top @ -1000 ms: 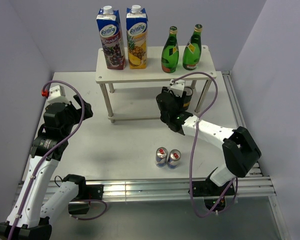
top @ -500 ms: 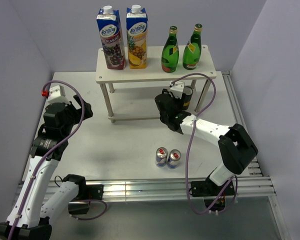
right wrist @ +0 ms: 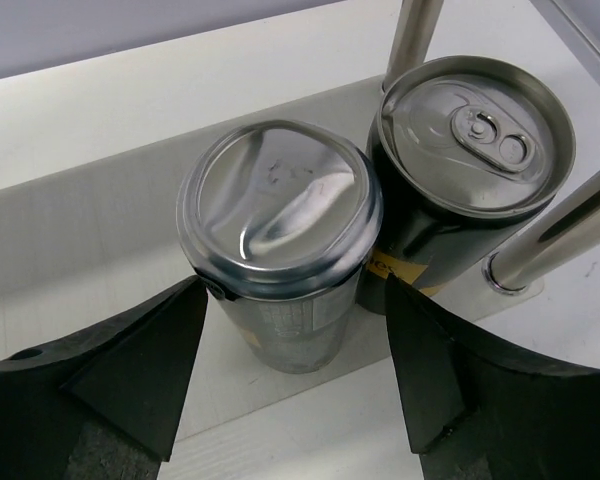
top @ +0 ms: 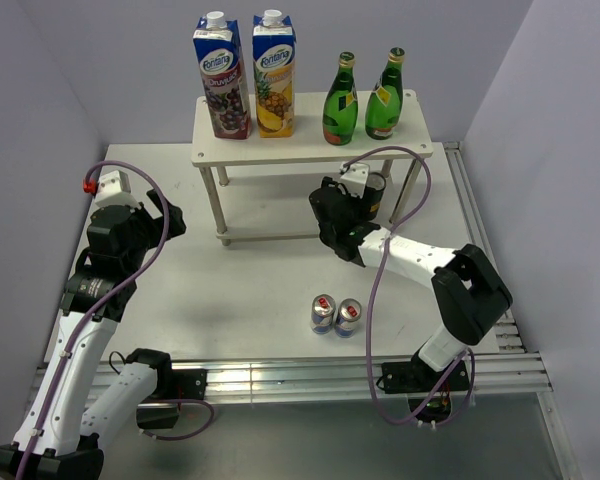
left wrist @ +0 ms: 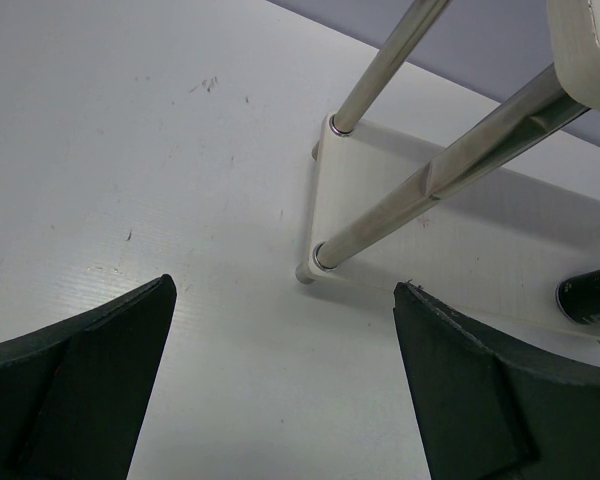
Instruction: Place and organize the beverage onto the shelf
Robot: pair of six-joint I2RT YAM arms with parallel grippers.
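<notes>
Shows the white two-tier shelf (top: 310, 152) at upper centre of the top view. Carries on its top board, from left to right, a purple juice carton (top: 223, 85), a pineapple juice carton (top: 274, 85), a green glass bottle (top: 340, 105) and a second green bottle (top: 384, 100), all upright. Has two more drinks on the table (top: 230, 290) at lower centre, well apart from the shelf: a slim blue-and-silver can (top: 323, 313) just beside a second slim can (top: 348, 317).

Reaches under the top board at centre right with the right gripper (right wrist: 296, 288). Brackets, in the right wrist view, a silver can (right wrist: 280, 220) standing on the lower board with its plain, tabless end up, just beside a dark can (right wrist: 470, 150) with a pull tab at upper right; cannot tell whether those two touch. Looks released: finger (right wrist: 120, 380) at lower left of the frame at the can's wall, finger at lower right a little off it.

Hangs the left gripper (left wrist: 285, 290) over the table at the left of the top view, facing the shelf's left legs, fingers spread wide, gripping nothing.
</notes>
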